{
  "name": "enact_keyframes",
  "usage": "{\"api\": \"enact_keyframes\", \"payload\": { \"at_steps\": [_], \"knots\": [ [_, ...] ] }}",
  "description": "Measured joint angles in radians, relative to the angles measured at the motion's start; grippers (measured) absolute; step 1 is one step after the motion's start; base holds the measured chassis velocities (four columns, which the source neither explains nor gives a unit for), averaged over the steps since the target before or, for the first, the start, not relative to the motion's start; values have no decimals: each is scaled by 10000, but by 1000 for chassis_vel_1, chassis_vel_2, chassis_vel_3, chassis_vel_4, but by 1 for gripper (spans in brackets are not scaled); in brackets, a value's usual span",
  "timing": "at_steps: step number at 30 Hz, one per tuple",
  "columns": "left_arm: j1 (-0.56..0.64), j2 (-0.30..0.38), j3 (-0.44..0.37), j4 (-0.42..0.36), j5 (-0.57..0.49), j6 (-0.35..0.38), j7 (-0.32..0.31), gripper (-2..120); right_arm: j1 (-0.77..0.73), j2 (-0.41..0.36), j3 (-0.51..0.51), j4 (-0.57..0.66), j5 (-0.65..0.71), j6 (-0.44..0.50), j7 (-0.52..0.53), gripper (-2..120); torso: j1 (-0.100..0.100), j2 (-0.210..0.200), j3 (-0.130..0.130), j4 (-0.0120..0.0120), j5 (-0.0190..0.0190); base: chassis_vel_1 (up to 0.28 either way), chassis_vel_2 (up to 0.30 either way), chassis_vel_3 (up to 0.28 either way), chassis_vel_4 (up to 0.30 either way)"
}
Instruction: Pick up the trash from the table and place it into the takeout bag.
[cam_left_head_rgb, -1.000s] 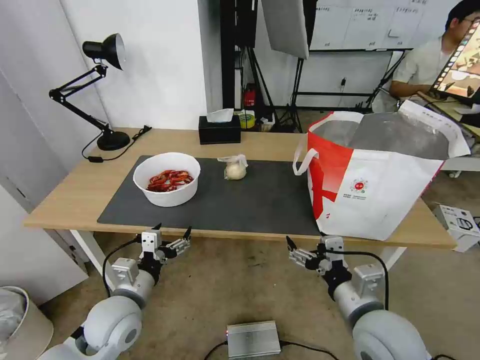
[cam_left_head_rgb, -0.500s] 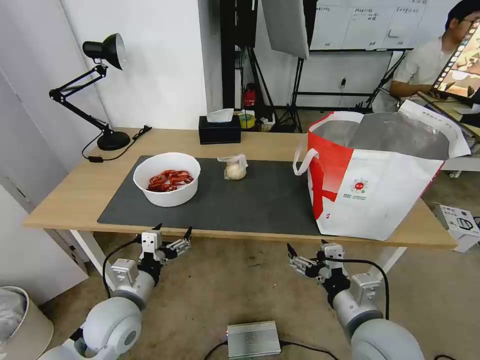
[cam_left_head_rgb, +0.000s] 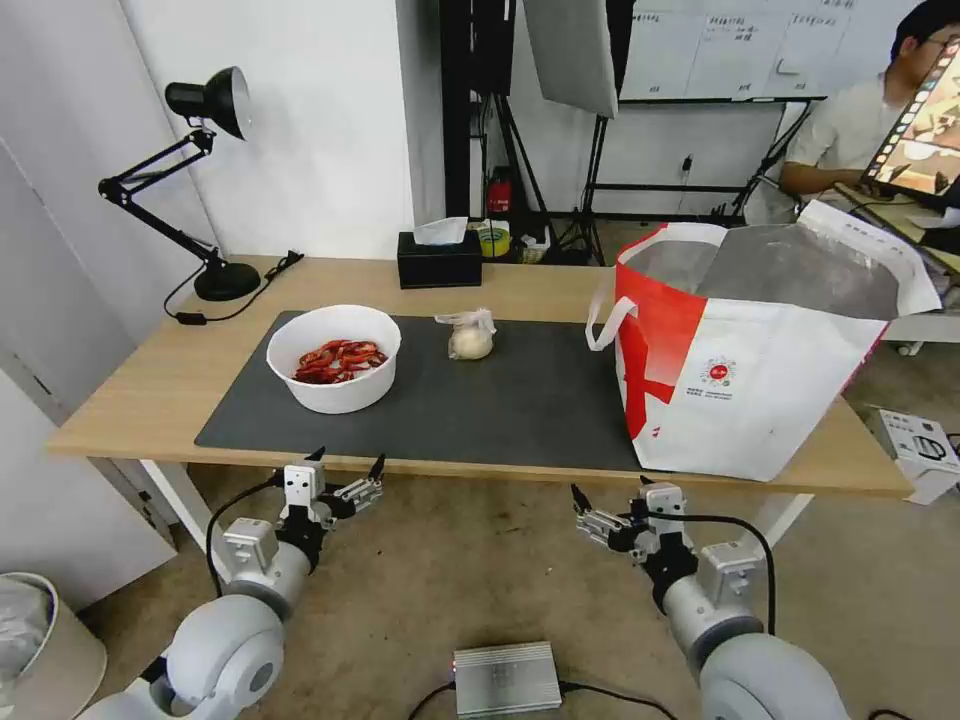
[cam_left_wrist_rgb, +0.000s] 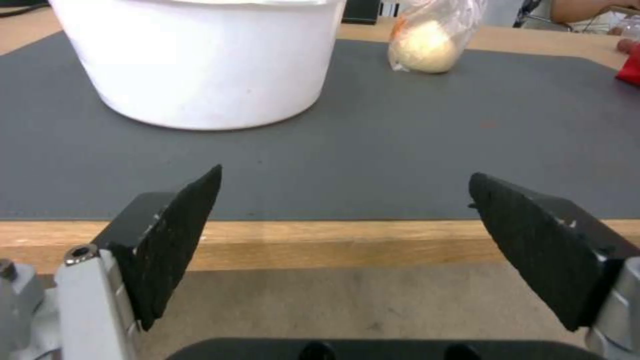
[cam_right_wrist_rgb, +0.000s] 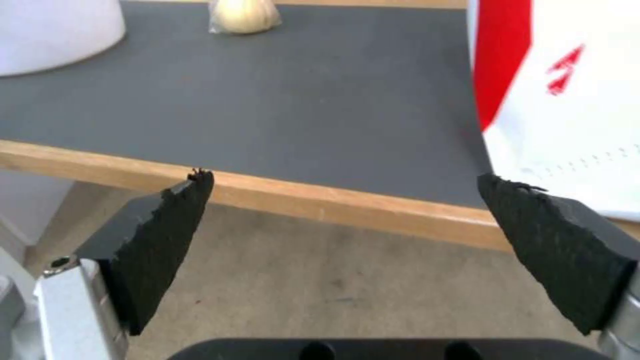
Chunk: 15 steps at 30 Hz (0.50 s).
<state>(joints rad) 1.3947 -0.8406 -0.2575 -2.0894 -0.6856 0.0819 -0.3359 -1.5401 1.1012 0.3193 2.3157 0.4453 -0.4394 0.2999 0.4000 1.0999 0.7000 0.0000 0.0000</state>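
A white round bowl (cam_left_head_rgb: 334, 358) of red crayfish shells stands on the left of the dark grey mat (cam_left_head_rgb: 520, 400) on the light-wood table (cam_left_head_rgb: 140, 390). Behind the mat's middle lies a small knotted clear bag (cam_left_head_rgb: 471, 338). The white-and-red takeout bag (cam_left_head_rgb: 760, 370) stands open at the table's right end. My left gripper (cam_left_head_rgb: 348, 458) is open, below the table's front edge and short of the bowl (cam_left_wrist_rgb: 200, 60). My right gripper (cam_left_head_rgb: 608, 490) is open too, below the edge near the takeout bag's (cam_right_wrist_rgb: 567, 100) front corner. Neither holds anything.
A black tissue box (cam_left_head_rgb: 438, 262) sits at the table's back edge and a black desk lamp (cam_left_head_rgb: 200, 180) at the back left. On the floor are a silver box (cam_left_head_rgb: 506, 678) between my arms, a bin (cam_left_head_rgb: 40, 640) at left and a white box (cam_left_head_rgb: 920, 450) at right.
My right gripper has sunk slightly lower and back from the table edge. The left gripper and the things on the table have not moved.
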Motion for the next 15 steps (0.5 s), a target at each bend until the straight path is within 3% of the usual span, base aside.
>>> {"api": "enact_keyframes", "payload": {
  "at_steps": [15],
  "knots": [
    [132, -125, -55, -38, 98, -1, -30, 100, 1848, -498, -223, -553, 1061, 614, -1050, 100, 0, 0, 0, 0, 1, 0, 0, 0, 0]
  ]
}}
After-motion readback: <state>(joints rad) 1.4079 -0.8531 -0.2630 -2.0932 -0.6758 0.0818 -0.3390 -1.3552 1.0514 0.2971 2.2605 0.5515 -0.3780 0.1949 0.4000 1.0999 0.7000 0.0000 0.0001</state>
